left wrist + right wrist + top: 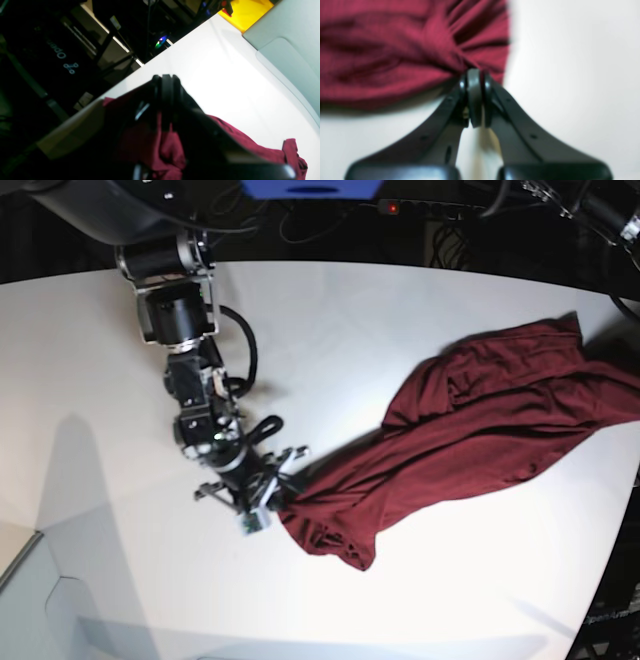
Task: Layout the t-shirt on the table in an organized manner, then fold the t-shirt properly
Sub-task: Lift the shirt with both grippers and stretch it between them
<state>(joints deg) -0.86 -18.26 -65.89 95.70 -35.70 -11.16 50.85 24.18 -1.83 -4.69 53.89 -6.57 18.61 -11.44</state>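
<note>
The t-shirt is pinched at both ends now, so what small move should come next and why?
Probably draw the right end effector, shut on the t-shirt, away from the left end effector, which is shut on the far end. The cloth lies bunched in a wrinkled diagonal band on the table, so tension should spread it.

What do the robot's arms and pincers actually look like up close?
The arm in the base view is black with silvery metal joint housings, and a looped black cable runs alongside it. The right pincer has two smooth, curved black fingers tipped with rounded, ribbed pads and dotted with small holes. The left pincer has the same black ribbed tips. No markings are readable on them.
</note>
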